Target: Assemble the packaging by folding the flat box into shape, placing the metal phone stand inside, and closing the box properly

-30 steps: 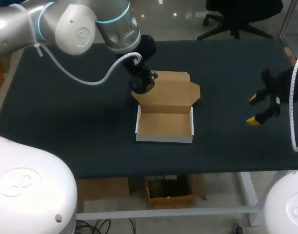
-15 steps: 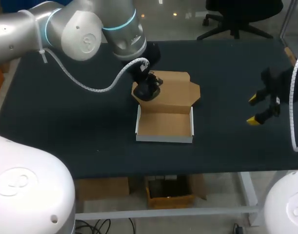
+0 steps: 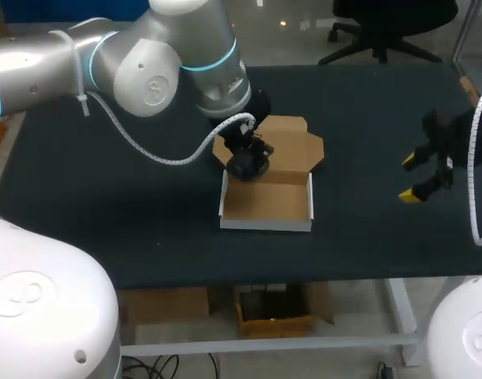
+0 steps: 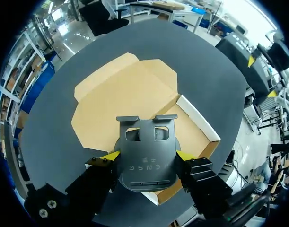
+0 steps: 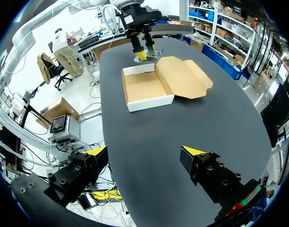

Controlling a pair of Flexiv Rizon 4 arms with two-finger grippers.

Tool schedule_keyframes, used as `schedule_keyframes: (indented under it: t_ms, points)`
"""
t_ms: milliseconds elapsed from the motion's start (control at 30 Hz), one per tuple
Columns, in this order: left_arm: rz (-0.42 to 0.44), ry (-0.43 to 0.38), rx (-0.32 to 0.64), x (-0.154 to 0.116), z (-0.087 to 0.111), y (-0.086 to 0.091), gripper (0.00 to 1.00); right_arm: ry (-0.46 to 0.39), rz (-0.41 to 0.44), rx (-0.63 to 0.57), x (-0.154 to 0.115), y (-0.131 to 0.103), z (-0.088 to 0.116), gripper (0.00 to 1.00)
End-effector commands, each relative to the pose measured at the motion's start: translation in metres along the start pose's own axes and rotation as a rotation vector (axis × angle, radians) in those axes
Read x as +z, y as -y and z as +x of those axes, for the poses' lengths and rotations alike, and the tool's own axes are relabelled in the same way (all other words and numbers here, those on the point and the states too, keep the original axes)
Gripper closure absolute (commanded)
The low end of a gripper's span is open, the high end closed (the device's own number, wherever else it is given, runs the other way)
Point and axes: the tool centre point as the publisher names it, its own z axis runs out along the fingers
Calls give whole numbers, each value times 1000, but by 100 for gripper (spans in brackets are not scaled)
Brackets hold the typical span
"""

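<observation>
On the dark worktop point(image 3: 106, 197), near its middle:

Item 1. One cardboard box point(image 3: 266, 224), folded into shape and standing open. The tray point(image 4: 197, 135) is shallow, brown inside, with white outer walls. The lid point(image 3: 294, 144) is brown with tabbed edges. It lies flat on the worktop behind the tray and is joined to it along the rear wall.

Item 2. One metal phone stand point(image 4: 146, 156), a dark grey plate with two small hooks at its far end and two cut-outs just below them. It is in the grasp of the left tool point(image 3: 247, 160), above the tray's rear left corner, with its hooked end out over the fold and the lid. Whether it touches the cardboard cannot be told.

Item 3. Left tool, pinching the stand from two sides, one yellow tip on each edge of the plate. The left arm point(image 3: 146, 67) comes in from the left and reaches down to the box.

Item 4. Right tool point(image 5: 144, 151), fingers spread wide above bare worktop. It is well to the right of the box, near the worktop's right edge.
</observation>
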Motion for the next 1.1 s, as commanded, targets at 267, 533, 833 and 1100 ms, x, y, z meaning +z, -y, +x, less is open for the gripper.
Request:
schedule_keyframes:
  t_ms: [267,533,833,1100]
  points:
    - [-2,-14,-13,28,25,7,100,-1,-2,-1,-1,1,1,0]
    - [23,-31,29,44,39,2,100,-1,-2,-1,-1,1,1,0]
    - [23,-40,62,58,40,-3,100,-1,-2,-1,-1,1,1,0]
    - [3,-51,63,70,35,-6,100,-1,-2,-1,-1,1,1,0]
